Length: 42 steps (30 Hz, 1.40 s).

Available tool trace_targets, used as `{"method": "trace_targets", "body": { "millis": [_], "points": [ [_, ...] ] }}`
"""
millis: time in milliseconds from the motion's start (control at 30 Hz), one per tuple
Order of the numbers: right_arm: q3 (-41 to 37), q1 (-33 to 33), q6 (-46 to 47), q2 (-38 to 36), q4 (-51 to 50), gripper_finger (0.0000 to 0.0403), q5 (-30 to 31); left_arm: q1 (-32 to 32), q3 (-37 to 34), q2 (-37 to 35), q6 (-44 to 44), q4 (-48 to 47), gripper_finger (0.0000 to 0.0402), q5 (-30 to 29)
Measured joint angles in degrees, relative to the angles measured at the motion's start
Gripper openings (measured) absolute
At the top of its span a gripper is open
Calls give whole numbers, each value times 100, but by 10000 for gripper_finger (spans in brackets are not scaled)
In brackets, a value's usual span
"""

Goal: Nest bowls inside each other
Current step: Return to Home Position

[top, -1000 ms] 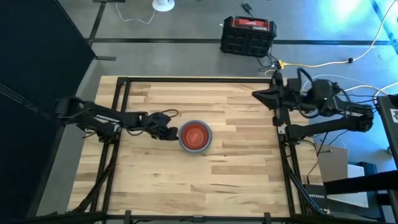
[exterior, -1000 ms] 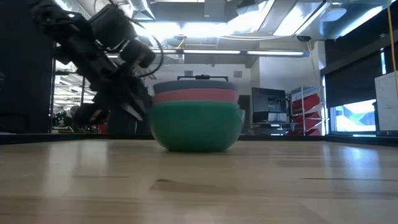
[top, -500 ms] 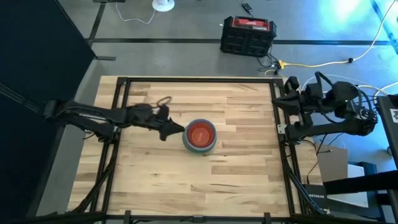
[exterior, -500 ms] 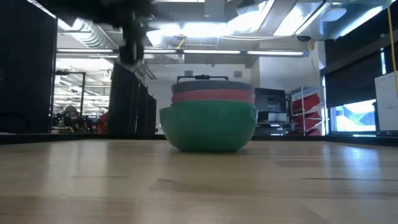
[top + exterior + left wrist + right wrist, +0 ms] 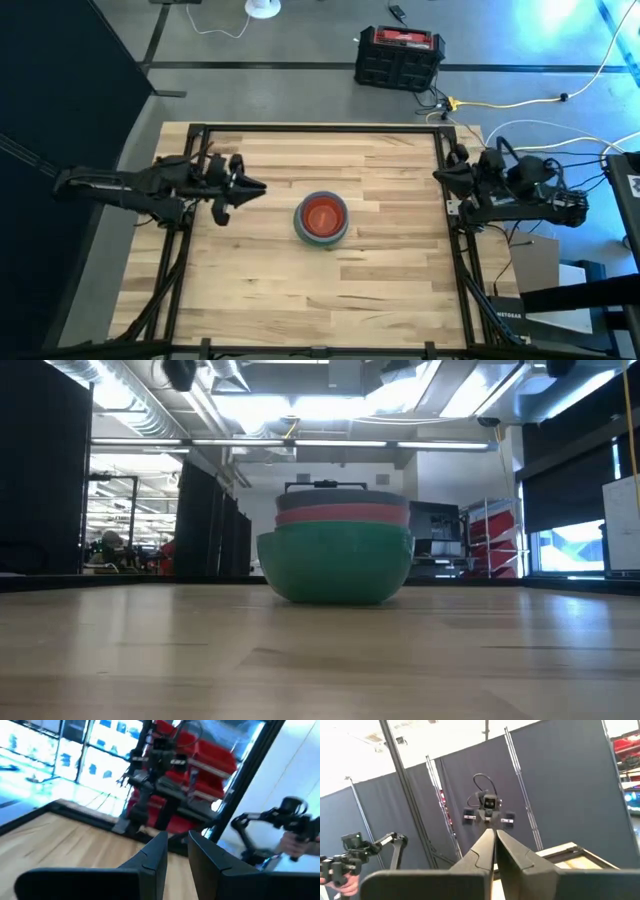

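Now your stack of bowls [image 5: 321, 218] sits near the centre of the desk [image 5: 380, 290], with open wood on every side. The left hand [image 5: 243, 188] hovers near the left edge, empty, its fingers narrowly parted. The right hand [image 5: 438, 176] is at the right edge, fingers pressed together. From above you see the orange-red bowl [image 5: 320, 213] inside other bowls' rims; the low view shows the green bowl [image 5: 335, 565] at the bottom.

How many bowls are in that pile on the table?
4 show, all in one stack: green bowl outermost, pink bowl in it, blue bowl next, orange-red bowl innermost. Another may be hidden inside.
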Motion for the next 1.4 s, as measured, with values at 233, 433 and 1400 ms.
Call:
{"method": "trace_targets", "body": {
  "millis": [233,433,1400],
  "points": [
    [-886,0,105,-424,1283,0,174,4,-2,-851,300,-1023,59,-276],
    [-1301,0,93,-531,1690,0,373,4,-241,-1667,148,-1563,59,-329],
    [-2723,0,104,-565,3434,0,814,-2,-2506,-4090,-366,-761,59,-530]
  ]
}}
